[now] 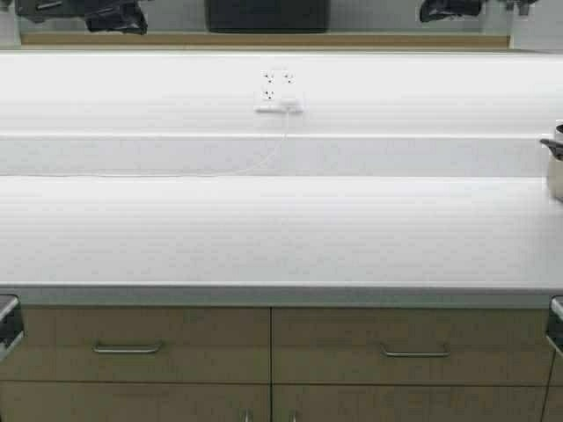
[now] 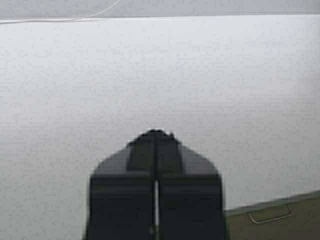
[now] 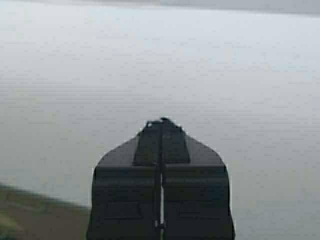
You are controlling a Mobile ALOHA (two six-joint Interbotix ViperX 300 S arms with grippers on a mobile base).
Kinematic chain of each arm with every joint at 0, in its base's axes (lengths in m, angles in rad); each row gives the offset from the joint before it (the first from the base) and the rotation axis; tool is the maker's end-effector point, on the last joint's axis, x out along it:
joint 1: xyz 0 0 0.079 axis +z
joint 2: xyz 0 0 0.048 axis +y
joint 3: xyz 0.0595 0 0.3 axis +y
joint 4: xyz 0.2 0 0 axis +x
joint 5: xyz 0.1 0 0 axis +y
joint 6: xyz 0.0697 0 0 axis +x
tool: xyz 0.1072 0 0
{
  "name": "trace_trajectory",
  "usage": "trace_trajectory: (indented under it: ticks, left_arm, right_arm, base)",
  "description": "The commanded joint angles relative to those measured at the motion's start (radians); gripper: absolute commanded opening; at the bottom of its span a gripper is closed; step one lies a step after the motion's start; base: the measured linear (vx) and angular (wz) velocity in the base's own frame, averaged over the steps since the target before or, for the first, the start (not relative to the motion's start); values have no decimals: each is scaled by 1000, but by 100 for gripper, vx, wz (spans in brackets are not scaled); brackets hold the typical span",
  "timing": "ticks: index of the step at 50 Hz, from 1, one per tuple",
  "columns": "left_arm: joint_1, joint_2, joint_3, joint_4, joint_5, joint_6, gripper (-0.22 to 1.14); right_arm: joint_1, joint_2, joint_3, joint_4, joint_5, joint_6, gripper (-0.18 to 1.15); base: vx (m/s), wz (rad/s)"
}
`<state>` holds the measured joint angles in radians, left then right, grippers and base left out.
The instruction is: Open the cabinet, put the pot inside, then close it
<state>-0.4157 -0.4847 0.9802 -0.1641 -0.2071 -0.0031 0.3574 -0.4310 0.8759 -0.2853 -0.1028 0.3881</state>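
A wide black pot (image 1: 266,14) shows at the top middle of the high view. It stands just above a tan edge (image 1: 264,40) that looks like the cabinet's bottom edge, with pale grey behind it. Cabinet doors and handles show below the counter. My left gripper (image 2: 156,133) is shut and empty, held high over the white countertop (image 2: 160,75). My right gripper (image 3: 161,121) is shut and empty too, over the same countertop (image 3: 160,60). Both arms are high, near the top corners of the high view, on either side of the pot.
A silver-grey pot (image 1: 555,167) stands at the counter's right edge. A wall socket with a white cable (image 1: 278,98) is on the backsplash. Tan drawers with metal handles (image 1: 128,349) run below the counter. Dark shapes (image 1: 88,13) sit at the top corners; they are my grippers.
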Motion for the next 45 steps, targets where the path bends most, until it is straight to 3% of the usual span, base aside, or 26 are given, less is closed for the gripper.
trace_trajectory:
  ticks: [1,13,25,36,45]
  left_arm:
    - [61,-17,-52,-2,34,2,5]
    - [385,-86,-133,9,175,18,5]
    - [713,-89,-273,52,249,40,5]
    - [884,-34,-482,63,380,28,5]
    - [954,80,-660,64,397,31,5]
  right_arm:
    - [-11,-21,-35,-2,15,-5,7]
    - [-91,-97,-100,-17,129,-26,7]
    - [-287,-130,-209,-38,183,-86,7]
    - [-545,-132,-322,-48,181,-84,7]
    - [-715,-61,-414,-46,123,-80,7]
  base:
    - [-25,6]
    - [-24,3]
    - [-21,-2]
    - [-23,-3]
    - [-15,-1]
